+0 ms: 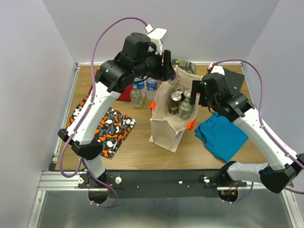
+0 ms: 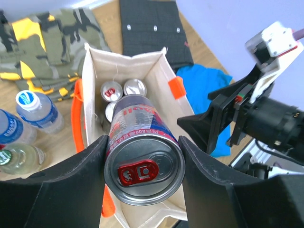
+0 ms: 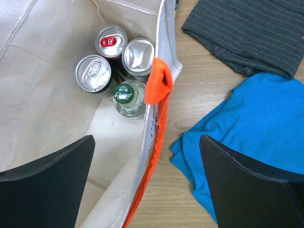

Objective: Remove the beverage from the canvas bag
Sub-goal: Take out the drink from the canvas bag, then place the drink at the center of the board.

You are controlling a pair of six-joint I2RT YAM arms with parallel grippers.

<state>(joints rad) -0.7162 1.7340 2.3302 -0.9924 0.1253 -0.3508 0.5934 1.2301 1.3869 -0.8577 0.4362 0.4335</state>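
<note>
The canvas bag [image 1: 164,130] stands upright at mid-table, beige with orange handles [image 3: 158,83]. My left gripper [image 2: 144,166] is shut on a blue and silver beverage can [image 2: 142,142] with a red pull tab, held above the bag's open mouth [image 2: 147,71]. From above, that gripper [image 1: 170,73] hangs over the bag's far rim. Inside the bag stand three more cans [image 3: 110,42] and a green-capped glass bottle [image 3: 125,97]. My right gripper [image 3: 147,175] is open, straddling the bag's right wall, nothing gripped; from above it [image 1: 198,99] sits at the bag's right rim.
Two water bottles [image 1: 145,84] and a clear bottle [image 1: 136,97] stand left of the bag. A blue cloth [image 1: 221,135] lies to its right and a dark striped cloth [image 1: 232,80] behind that. A patterned cloth [image 1: 109,128] lies left, a camouflage cloth [image 2: 47,42] at the back.
</note>
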